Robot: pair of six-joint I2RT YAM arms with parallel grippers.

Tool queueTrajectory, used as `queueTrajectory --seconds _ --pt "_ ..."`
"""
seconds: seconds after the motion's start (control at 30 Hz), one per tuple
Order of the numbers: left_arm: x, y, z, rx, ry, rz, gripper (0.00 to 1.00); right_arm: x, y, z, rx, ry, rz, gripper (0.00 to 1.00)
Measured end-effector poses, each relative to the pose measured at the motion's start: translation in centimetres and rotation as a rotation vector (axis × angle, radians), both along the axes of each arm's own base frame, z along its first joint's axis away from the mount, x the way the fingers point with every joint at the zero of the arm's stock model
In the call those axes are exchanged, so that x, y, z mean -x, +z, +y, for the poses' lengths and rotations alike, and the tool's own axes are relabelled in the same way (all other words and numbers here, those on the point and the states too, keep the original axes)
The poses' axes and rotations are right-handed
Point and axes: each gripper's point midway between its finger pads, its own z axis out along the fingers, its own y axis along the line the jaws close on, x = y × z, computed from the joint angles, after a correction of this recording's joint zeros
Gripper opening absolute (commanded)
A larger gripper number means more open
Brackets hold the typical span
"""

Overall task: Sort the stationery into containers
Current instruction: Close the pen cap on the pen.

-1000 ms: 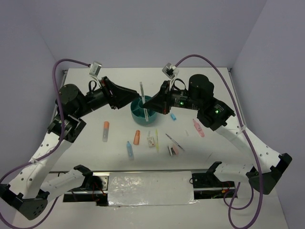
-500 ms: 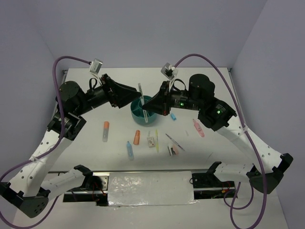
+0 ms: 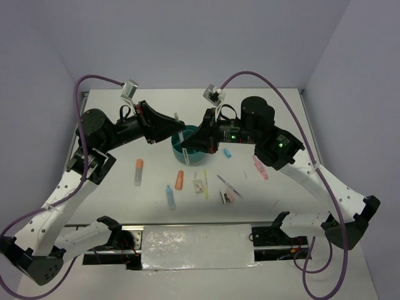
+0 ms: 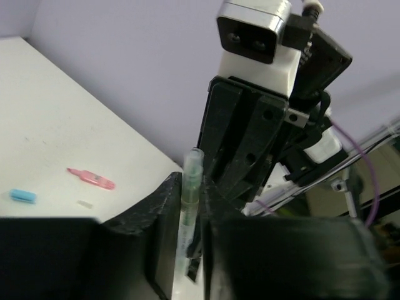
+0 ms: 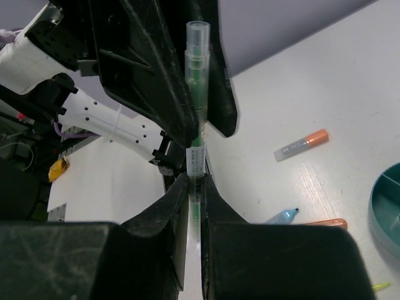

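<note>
Pen (image 5: pixel 195 94) between left claw (image 4: pixel 190 187), right claw (image 5: pixel 195 184)

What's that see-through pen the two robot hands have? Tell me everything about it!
The pen is thin and looks like clear plastic, with a green core inside and a clear cap on its top end. It is held up in the air, roughly upright, near the teal bowl. The right gripper pinches its lower part. The left gripper is closed on it higher up, just below the cap. Its bottom tip is hidden.
</note>
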Motion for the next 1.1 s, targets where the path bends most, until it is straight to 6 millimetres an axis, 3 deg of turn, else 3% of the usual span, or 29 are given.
queueTrajectory --seconds 0.07,0.17,0.23,0.33,0.43,0.5,0.63,0.77,0.83,0.9,0.93,1.0,1.07,1.1 --pt "0.2 0.2 -0.1 0.004 -0.012 -0.021 0.11 0.0 0.0 0.0 0.000 0.001 0.012 0.00" --pt "0.3 0.3 -0.2 0.010 -0.029 -0.035 0.00 0.0 0.1 0.0 -0.006 -0.003 0.020 0.02" --pt "0.3 0.2 -0.3 0.010 -0.036 -0.037 0.00 0.0 0.1 0.0 -0.007 -0.005 0.027 0.08" --pt "0.3 0.2 -0.4 0.010 -0.039 -0.039 0.00 0.1 0.2 0.1 -0.012 -0.007 0.045 0.44" --pt "0.4 0.2 -0.4 0.009 -0.048 -0.038 0.00 0.1 1.0 0.4 -0.049 -0.002 0.038 0.47" --pt "0.5 0.2 -0.5 0.008 -0.050 -0.037 0.00 0.1 1.6 0.5 -0.072 0.002 0.034 0.47" --pt "0.7 0.3 -0.5 0.011 -0.057 -0.037 0.00 -0.2 2.0 1.1 -0.096 0.011 0.041 0.17" --pt "0.6 0.5 -0.3 0.009 -0.048 -0.043 0.00 -0.6 1.8 1.5 -0.103 0.012 0.058 0.02" --pt "0.5 0.6 -0.3 0.011 -0.045 -0.044 0.07 -0.6 1.9 1.5 -0.104 0.012 0.059 0.00" --pt "0.5 0.6 -0.3 0.012 -0.043 -0.045 0.21 -0.6 2.0 1.5 -0.107 0.012 0.058 0.00" --pt "0.5 0.6 -0.2 0.011 -0.042 -0.046 0.38 -0.6 2.0 1.5 -0.108 0.013 0.056 0.00" --pt "0.4 0.7 -0.2 0.009 -0.033 -0.053 0.64 -0.4 2.0 1.6 -0.110 0.023 0.054 0.00" --pt "0.3 0.8 -0.2 0.002 -0.025 -0.045 0.73 -0.1 2.1 1.6 -0.112 0.038 0.048 0.00" --pt "0.2 0.9 -0.2 -0.005 -0.024 -0.049 0.82 0.0 2.1 1.7 -0.111 0.044 0.048 0.00"
